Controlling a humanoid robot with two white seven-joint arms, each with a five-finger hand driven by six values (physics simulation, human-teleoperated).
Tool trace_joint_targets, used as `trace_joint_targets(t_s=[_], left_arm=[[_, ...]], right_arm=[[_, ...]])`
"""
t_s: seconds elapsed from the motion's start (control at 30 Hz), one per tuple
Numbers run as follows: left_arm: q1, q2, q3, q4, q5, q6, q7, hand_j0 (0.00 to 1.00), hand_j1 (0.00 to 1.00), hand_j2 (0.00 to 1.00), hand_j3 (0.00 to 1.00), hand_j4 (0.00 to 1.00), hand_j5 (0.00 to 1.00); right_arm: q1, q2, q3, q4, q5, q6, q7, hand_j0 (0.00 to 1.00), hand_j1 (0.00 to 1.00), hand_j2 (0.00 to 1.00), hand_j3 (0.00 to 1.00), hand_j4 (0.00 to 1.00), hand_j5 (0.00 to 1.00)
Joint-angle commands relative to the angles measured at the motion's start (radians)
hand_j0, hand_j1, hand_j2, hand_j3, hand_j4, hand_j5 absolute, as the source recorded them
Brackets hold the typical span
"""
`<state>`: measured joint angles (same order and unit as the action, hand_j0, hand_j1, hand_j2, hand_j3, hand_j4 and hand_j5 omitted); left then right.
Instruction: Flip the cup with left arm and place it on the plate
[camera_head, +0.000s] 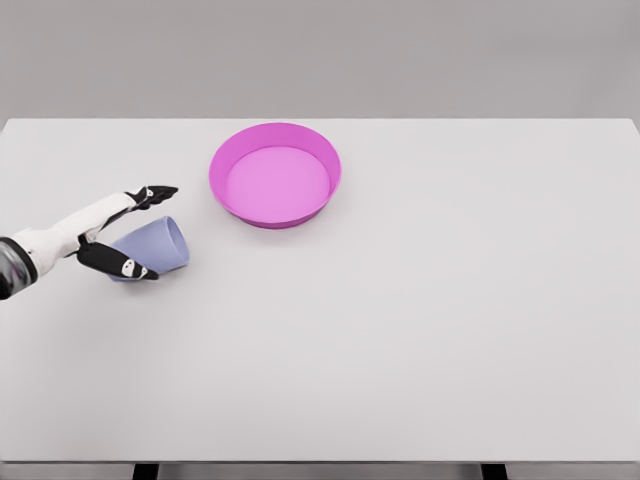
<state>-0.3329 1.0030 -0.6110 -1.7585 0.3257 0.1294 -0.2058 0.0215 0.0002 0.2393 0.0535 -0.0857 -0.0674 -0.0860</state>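
The left arm (40, 245) is cut off by the left edge of the frame, so only its forearm shows. The left hand (120, 232) covers the cup's (155, 243) left end, hiding its base. At the bottom edge, 2 dark table supports (146, 471) are cropped.

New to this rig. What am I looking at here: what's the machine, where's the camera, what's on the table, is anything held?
It is a simulator render from a camera on a humanoid robot's head, looking down at a white table. The white arm entering from the left ends in a five-finger left hand. Its fingers and thumb bracket a pale blue cup lying on its side, rim pointing right; a closed grasp is not evident. A pink plate with a raised rim sits up and to the right, holding nothing. The right arm is out of view.
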Motion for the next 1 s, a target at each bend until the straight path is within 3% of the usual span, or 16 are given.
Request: trace_joint_targets(t_s=[0.0, 0.77, 0.97], left_arm=[[0.002, -0.007, 0.002, 0.001, 0.001, 0.019, 0.0, 1.0, 1.0, 1.0, 1.0, 1.0, 1.0], [0.002, -0.06, -0.004, 0.039, -0.001, 0.081, 0.0, 1.0, 1.0, 1.0, 1.0, 1.0, 1.0], [0.006, -0.058, -0.009, 0.037, -0.001, 0.087, 0.0, 0.83, 0.83, 0.83, 0.83, 0.83, 0.83]], right_arm=[[0.0, 0.0, 0.0, 0.0, 0.0, 0.0, 0.0, 1.0, 1.0, 1.0, 1.0, 1.0, 1.0], [0.0, 0.0, 0.0, 0.0, 0.0, 0.0, 0.0, 1.0, 1.0, 1.0, 1.0, 1.0, 1.0], [0.0, 0.0, 0.0, 0.0, 0.0, 0.0, 0.0, 1.0, 1.0, 1.0, 1.0, 1.0, 1.0]])
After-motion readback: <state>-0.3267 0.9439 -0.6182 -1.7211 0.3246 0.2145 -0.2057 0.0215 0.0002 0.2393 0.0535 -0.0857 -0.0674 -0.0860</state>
